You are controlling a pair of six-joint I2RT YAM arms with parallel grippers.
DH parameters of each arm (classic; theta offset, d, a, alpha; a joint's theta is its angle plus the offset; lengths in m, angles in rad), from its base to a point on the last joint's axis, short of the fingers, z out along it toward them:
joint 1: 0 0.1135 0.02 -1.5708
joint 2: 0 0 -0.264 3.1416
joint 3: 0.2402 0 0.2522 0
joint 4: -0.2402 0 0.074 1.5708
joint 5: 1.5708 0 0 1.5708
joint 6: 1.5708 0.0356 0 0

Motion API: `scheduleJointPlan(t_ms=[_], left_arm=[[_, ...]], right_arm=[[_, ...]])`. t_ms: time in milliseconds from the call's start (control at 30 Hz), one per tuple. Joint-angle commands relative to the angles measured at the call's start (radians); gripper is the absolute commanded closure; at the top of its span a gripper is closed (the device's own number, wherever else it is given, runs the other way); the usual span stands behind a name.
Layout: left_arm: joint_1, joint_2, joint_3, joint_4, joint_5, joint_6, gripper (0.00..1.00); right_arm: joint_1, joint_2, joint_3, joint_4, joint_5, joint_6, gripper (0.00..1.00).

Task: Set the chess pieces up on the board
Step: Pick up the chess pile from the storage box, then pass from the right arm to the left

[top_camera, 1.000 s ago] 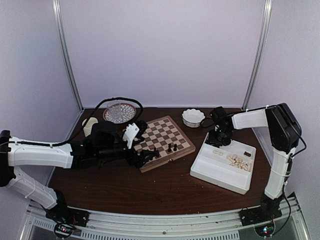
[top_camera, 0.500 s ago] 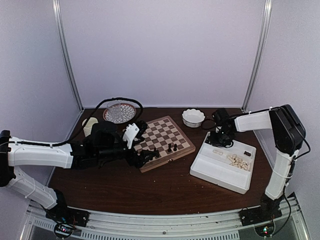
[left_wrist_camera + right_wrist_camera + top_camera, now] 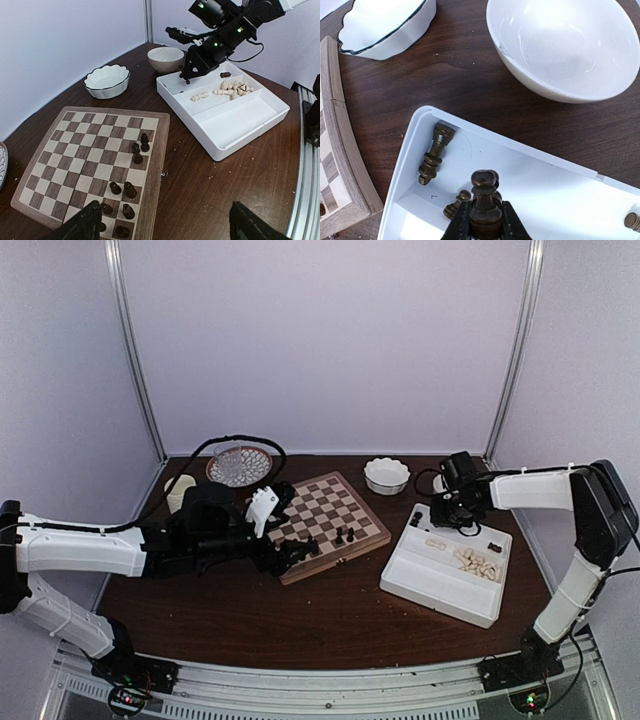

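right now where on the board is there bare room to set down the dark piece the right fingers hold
Most of the board is bare: every square on the side toward the scalloped dish. It is crowded only along its tray-side edge, where the dark pieces cluster near the left fingers.

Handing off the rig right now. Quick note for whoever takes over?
Left gripper: open, empty, at the near corner of the board.
Right gripper: shut on a dark piece, held upright over the corner compartment of the white tray.
Done: several dark pieces stand on the board; none of them cream.
Left: cream pieces heaped in the tray, plus stray dark pieces lying in it. All are to be placed.
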Motion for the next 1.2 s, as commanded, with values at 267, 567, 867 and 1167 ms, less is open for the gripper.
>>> scheduleJointPlan(t_ms=[267,567,867,1167], left_arm=[[-0.005,0.001,0.002,0.067,0.014,-0.012,0.12],[-0.007,0.022,-0.006,0.115,0.05,-0.009,0.15],[-0.032,0.087,-0.02,0.232,0.06,-0.006,0.24],[-0.072,0.142,-0.097,0.457,0.003,0.073,0.27]], right_arm=[[-0.007,-0.184,-0.149,0.208,-0.097,-0.056,0.92],[0.017,-0.296,-0.273,0.453,-0.397,0.029,0.92],[0.211,-0.326,-0.358,0.773,-0.544,0.128,0.94],[0.382,-0.363,-0.38,0.907,-0.54,0.137,0.94]])
